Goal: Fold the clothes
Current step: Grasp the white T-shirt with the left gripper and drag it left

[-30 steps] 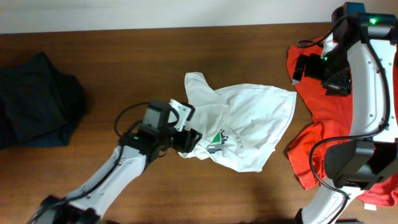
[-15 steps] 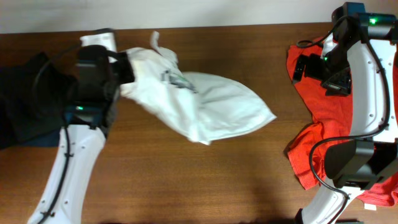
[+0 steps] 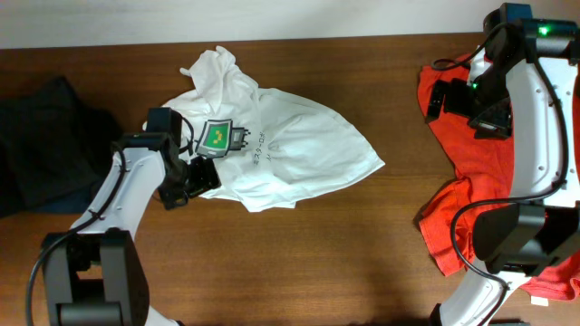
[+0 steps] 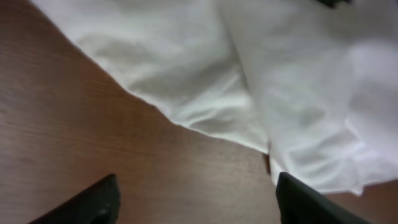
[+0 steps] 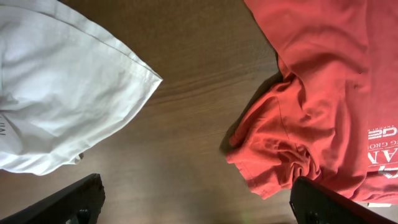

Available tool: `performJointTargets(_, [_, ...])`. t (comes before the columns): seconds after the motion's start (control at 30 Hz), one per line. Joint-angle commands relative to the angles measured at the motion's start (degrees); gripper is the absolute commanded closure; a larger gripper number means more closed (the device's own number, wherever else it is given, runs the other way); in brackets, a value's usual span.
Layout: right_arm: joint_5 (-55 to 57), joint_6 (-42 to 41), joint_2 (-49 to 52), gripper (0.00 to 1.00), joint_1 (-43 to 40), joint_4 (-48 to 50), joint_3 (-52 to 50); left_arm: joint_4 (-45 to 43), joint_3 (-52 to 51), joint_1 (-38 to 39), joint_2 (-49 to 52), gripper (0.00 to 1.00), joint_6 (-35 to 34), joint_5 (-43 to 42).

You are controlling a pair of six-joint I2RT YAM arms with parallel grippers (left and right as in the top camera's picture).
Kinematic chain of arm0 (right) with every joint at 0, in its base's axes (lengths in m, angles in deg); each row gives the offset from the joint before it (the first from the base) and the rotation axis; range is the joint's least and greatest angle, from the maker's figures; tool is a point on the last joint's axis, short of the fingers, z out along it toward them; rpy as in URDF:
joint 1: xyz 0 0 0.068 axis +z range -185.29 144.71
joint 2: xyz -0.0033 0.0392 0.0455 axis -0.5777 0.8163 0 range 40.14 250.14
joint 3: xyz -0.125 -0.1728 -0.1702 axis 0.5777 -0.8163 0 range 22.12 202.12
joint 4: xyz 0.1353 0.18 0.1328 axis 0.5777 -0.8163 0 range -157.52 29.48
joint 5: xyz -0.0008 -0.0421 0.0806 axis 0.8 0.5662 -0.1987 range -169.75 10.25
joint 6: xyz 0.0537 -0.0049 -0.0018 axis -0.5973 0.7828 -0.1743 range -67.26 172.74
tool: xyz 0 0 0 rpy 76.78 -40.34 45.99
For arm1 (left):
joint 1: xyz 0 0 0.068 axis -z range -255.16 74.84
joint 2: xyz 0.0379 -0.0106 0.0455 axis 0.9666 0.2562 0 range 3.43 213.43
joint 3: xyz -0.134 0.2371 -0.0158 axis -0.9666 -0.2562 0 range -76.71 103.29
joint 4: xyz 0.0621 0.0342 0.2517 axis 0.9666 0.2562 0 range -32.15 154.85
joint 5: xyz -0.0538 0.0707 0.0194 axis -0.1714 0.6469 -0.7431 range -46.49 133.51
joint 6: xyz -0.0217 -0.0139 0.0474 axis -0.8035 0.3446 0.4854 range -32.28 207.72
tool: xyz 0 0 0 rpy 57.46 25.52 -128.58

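The white T-shirt (image 3: pixel 290 154) lies crumpled on the table left of centre, its green-and-black square print (image 3: pixel 217 136) facing up. My left gripper (image 3: pixel 193 177) is open and empty, low over the wood at the shirt's lower left edge. The left wrist view shows the shirt's hem (image 4: pixel 280 93) just beyond the open fingers (image 4: pixel 199 208). My right gripper (image 3: pixel 446 98) hovers high at the right, open and empty. Its wrist view (image 5: pixel 199 208) shows the red T-shirt (image 5: pixel 323 81) to the right and the white shirt's corner (image 5: pixel 56 93) to the left.
Dark navy garments (image 3: pixel 45 149) lie piled at the table's left edge. The red white-lettered T-shirt (image 3: pixel 449 154) sprawls along the right side beneath the right arm. Bare wood (image 3: pixel 317 263) runs along the front of the table.
The left arm swung the white shirt up and to the left, then laid it down left of centre and let go. The print now faces up. The right arm has not moved.
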Motion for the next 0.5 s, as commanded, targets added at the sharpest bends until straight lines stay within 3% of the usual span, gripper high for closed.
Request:
performJointTargets(0.0, [0.7, 0.6, -2.0, 0.01, 0.2, -0.3, 0.4, -4.9, -5.7, 0.7, 0.3, 0.23, -11.1, -2.3])
performJointTargets(0.17, [0.7, 0.6, -2.0, 0.01, 0.2, -0.3, 0.4, -19.0, -12.5, 5.3, 0.4, 0.25, -15.1, -1.8])
performJointTargets(0.27, [0.7, 0.6, -2.0, 0.01, 0.2, -0.3, 0.4, -19.6, -13.0, 6.9, 0.7, 0.34, -16.0, 1.3])
performJointTargets(0.33, [0.7, 0.6, -2.0, 0.01, 0.2, -0.3, 0.4, -19.7, -13.0, 7.2, 0.7, 0.46, -16.0, 5.2])
performJointTargets(0.47, [0.7, 0.6, -2.0, 0.01, 0.2, -0.3, 0.4, -19.7, -13.0, 7.2, 0.7, 0.56, -17.2, 7.9])
